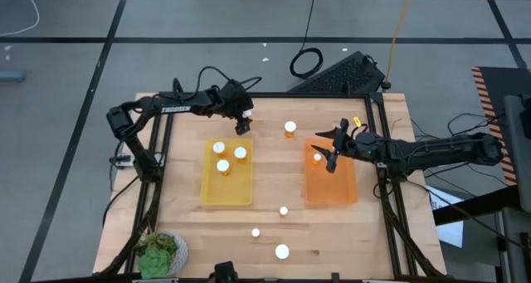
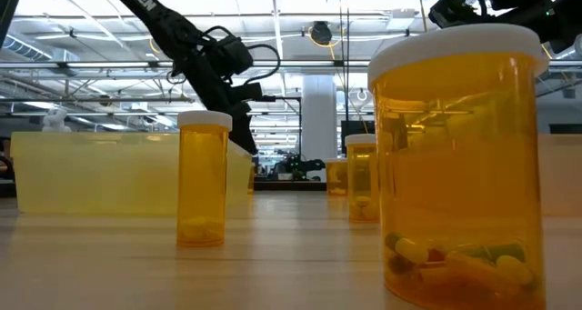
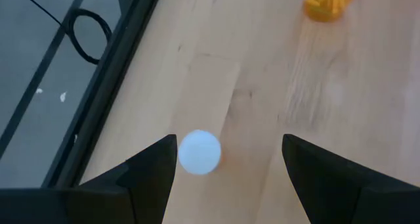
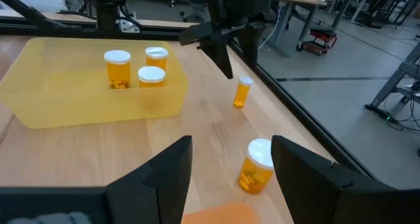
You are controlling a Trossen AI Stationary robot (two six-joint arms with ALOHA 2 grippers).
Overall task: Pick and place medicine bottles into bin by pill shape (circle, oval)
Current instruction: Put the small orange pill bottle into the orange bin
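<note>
High view: left gripper (image 1: 242, 122) hangs over the far edge of the table, just beyond the yellow tray (image 1: 226, 173), with a small white-capped bottle (image 1: 247, 115) right at its fingers; right gripper (image 1: 331, 154) sits over the far end of the orange tray (image 1: 330, 182). Yellow tray holds three capped bottles (image 1: 227, 158), upright; orange tray holds one bottle (image 1: 316, 158), beside the right gripper. Loose bottles: one (image 1: 289, 129) between the two grippers at the far side, three more on the near half, well away from both. Low view: nearest wide bottle (image 2: 457, 161) shows mixed capsule-like pills at the bottom, mostly air, so I judge these light, rigid, smooth plastic that can slip or tip. Best hold is across the amber body under the cap, squarely. Left wrist view: both fingers (image 3: 149, 173) spread wide, nothing held; the target's white cap (image 3: 199, 152) lies between them, closer to one finger than the other, so centring looks needed before closing. Right wrist view: fingers (image 4: 164, 175) wide apart, empty; a white-capped bottle (image 4: 256, 165) stands just ahead between them, a smaller one (image 4: 241, 92) farther ahead. Pill shape is not readable in these two.
</note>
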